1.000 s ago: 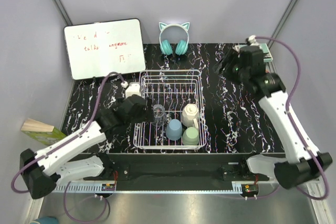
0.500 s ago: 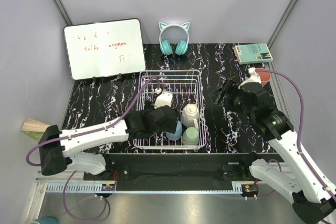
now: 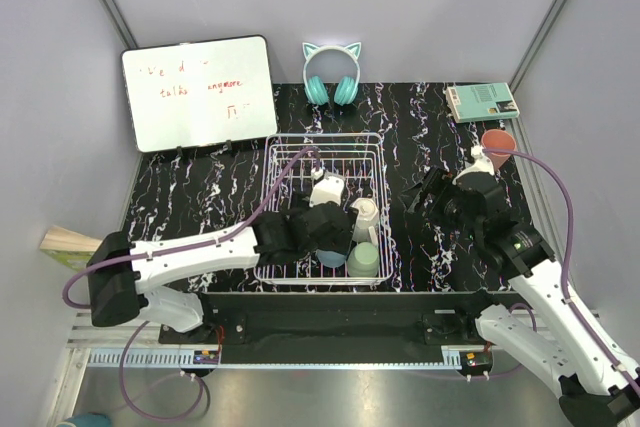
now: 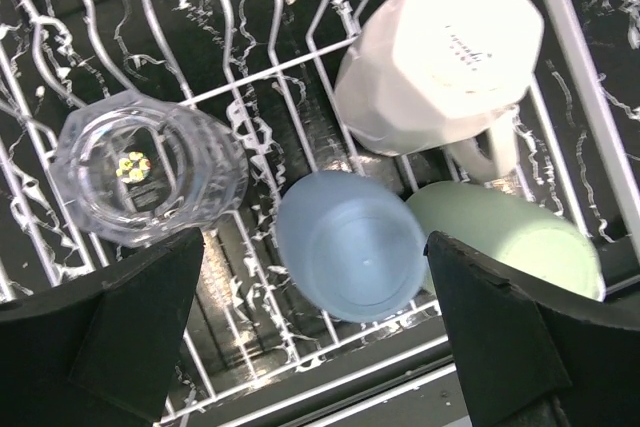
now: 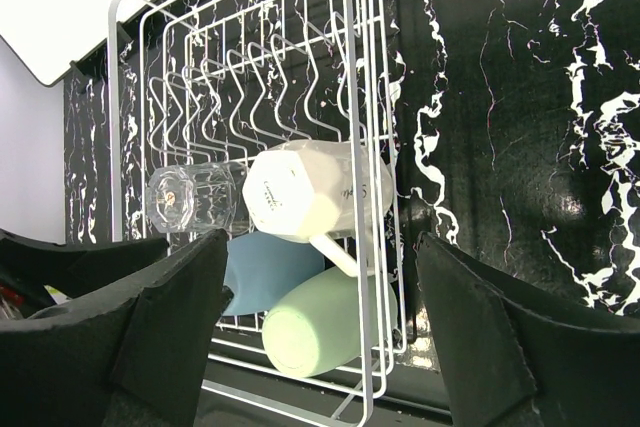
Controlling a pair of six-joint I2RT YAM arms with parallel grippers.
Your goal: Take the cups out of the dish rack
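The left end effector (image 4: 315, 247) hangs right over the light blue plastic cup (image 4: 350, 245). Its two fingers are spread wide, one on each side of the cup, and they hold nothing. The blue cup sits in the white wire dish rack (image 3: 323, 135), near the front edge.

It is crowded in there. The clear glass cup (image 4: 148, 167) is just beside the blue cup on one side. The sage-green cup (image 4: 510, 242) is just beside it on the other. The cream-white mug (image 4: 440, 57) has its handle poking down toward the green cup. If the fingers go down crooked, one could bump the glass or the green cup and tip it. A finger could also catch on a wire. The blue cup looks smooth, so it might slip from a weak squeeze.

The right end effector (image 5: 322, 242) is also spread and empty, beside the rack. If both arms reach in, they may bump.

A salmon-pink cup (image 3: 497, 140) stands on the black marble counter (image 3: 200, 197), well apart. The whiteboard (image 3: 198, 92) and teal headphones (image 3: 331, 72) are at the back, not in the way.
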